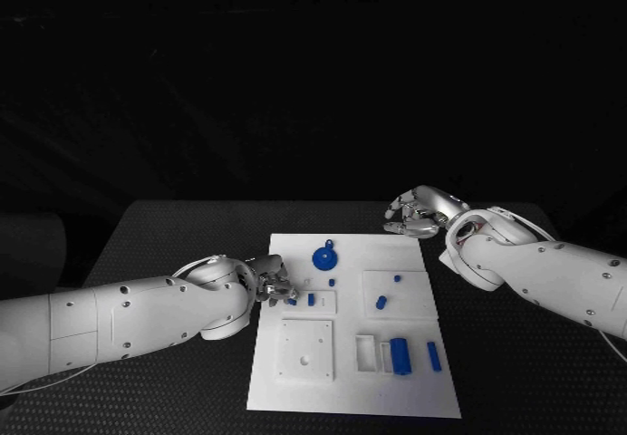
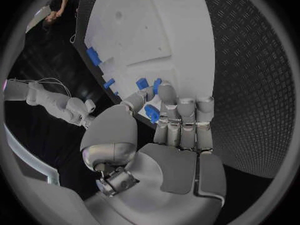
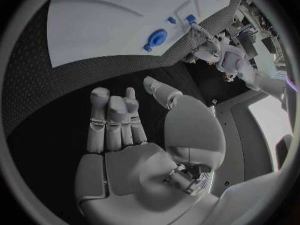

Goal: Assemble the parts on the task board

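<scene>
At the near end of the board (image 1: pixel 294 385), closest to me, lie the long blue bars: a wide block (image 1: pixel 400 354) standing in a white holder and a thinner bar (image 1: pixel 432 355) just to its right. Left of them is a raised white square plate (image 1: pixel 306 349) with small holes.

A step further up the board my left hand (image 1: pixel 271 280) rests over the board's left edge. Its fingers (image 2: pixel 187 116) are curled together, and the thumb (image 2: pixel 139 101) closes toward them around a small blue part (image 2: pixel 152 113). I hold that piece pinched between thumb and fingers, just above the board. Two more small blue pieces (image 2: pixel 142 83) sit on the board right beside my fingertips, and in the head view a short peg (image 1: pixel 311 298) stands just right of the hand.

Toward the middle of the board's right half a blue peg (image 1: pixel 381 302) stands in a square recess, with a smaller stud (image 1: pixel 397 276) behind it.

Further on, near the board's far end, lies the round blue disc (image 1: pixel 325 258) with its small tab.

Farthest off, beyond the board's far right corner, my right hand (image 1: pixel 417 212) hangs above the black table (image 1: pixel 183 236), well apart from the board. Its fingers (image 3: pixel 112 116) are curled lightly toward the palm, the thumb (image 3: pixel 160 91) is set apart, and it has hold of nothing.
</scene>
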Motion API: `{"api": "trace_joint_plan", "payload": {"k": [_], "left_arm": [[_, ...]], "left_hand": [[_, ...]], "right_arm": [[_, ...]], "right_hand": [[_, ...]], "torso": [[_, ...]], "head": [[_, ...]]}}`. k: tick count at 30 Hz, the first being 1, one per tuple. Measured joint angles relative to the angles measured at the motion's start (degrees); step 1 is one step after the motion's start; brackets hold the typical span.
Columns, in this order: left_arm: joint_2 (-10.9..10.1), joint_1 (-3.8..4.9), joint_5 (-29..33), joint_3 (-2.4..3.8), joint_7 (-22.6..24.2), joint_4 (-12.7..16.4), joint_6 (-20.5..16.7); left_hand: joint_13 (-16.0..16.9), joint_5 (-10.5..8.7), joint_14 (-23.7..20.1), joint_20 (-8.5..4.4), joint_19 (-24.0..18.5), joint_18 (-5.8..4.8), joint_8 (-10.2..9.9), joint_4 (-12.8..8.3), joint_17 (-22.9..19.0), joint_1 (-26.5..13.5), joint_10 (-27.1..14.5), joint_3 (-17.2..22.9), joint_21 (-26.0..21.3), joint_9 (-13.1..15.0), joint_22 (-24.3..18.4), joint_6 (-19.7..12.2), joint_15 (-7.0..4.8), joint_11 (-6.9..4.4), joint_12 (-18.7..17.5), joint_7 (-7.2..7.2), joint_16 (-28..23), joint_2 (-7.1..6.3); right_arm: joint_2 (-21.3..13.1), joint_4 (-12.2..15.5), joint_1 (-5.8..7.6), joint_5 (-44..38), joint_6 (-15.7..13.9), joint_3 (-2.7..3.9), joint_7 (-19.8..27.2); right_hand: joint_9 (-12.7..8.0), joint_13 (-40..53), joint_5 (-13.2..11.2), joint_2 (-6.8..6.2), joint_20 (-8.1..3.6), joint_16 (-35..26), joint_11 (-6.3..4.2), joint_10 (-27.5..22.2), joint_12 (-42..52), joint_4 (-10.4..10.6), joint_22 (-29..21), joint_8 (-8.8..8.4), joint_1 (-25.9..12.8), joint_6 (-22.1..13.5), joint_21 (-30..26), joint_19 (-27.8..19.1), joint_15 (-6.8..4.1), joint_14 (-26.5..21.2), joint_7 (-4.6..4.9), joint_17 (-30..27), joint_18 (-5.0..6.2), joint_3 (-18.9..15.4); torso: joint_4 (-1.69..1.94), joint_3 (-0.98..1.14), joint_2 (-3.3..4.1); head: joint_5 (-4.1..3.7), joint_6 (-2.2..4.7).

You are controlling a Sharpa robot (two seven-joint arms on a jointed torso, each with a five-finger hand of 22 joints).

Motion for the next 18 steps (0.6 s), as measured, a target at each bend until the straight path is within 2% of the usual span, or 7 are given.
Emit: {"api": "trace_joint_plan", "payload": {"k": [8,18], "left_arm": [[0.1,0.05,0.0,0.02,-0.2,0.0,0.1],[0.0,0.05,0.1,0.03,-0.2,0.1,0.3]], "left_hand": [[0.1,-0.62,0.0,0.00,0.0,0.00,0.2,0.0,0.0,0.0,0.2,0.0,0.0,-0.1,0.1,0.0,0.00,-0.18,0.4,-0.05,0.0,-0.04],[0.2,-0.88,0.0,-0.20,0.2,0.00,0.3,-0.2,0.0,1.1,0.2,-0.1,0.0,-0.1,0.2,0.0,0.00,-0.18,0.7,-0.07,0.2,-1.25]], "right_arm": [[0.0,0.0,0.00,0.0,0.0,0.01,0.0],[0.0,0.0,0.00,0.0,0.0,0.01,0.0]], "right_hand": [[0.0,-0.1,0.2,0.00,0.07,0.0,0.00,0.0,0.0,0.0,0.0,0.00,0.0,0.0,0.0,-0.1,0.00,0.0,0.00,0.0,0.00,0.0],[0.0,-0.1,0.2,0.00,0.07,0.0,0.00,0.0,0.0,0.2,0.0,0.00,0.0,0.0,0.0,-0.1,0.00,0.0,-0.01,0.0,0.00,-0.2]], "torso": [[-0.01,-0.03,0.00],[-0.01,-0.07,-0.02]], "head": [[0.05,-0.08],[-0.05,-0.10]]}}
